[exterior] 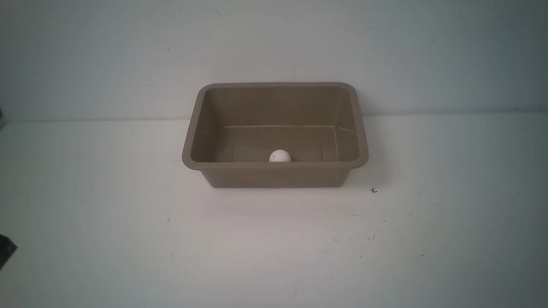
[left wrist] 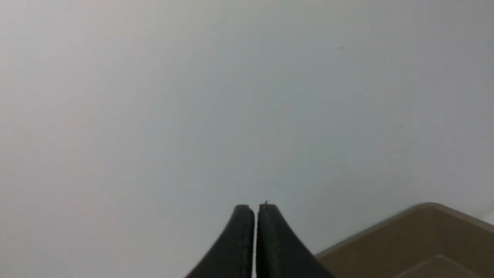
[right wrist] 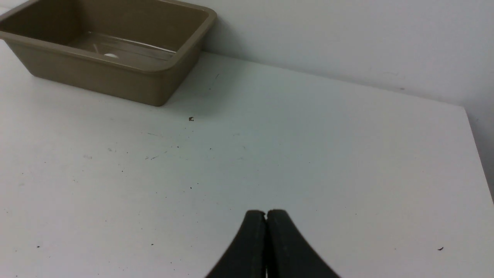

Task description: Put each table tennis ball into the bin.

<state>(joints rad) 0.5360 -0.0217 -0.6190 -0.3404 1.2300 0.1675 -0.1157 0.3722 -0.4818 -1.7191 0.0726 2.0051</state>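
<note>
The taupe bin stands on the white table against the back wall, at the middle. One white table tennis ball lies inside it against the near wall; a sliver of it shows in the right wrist view. The other ball is out of view. My left gripper is shut and empty, with a corner of the bin beside it. My right gripper is shut and empty over bare table, well apart from the bin. Only the tip of my left gripper shows in the front view.
A small dark speck lies on the table by the bin's near right corner. The dark tip of my left gripper pokes in at the left edge. The table's right edge shows in the right wrist view.
</note>
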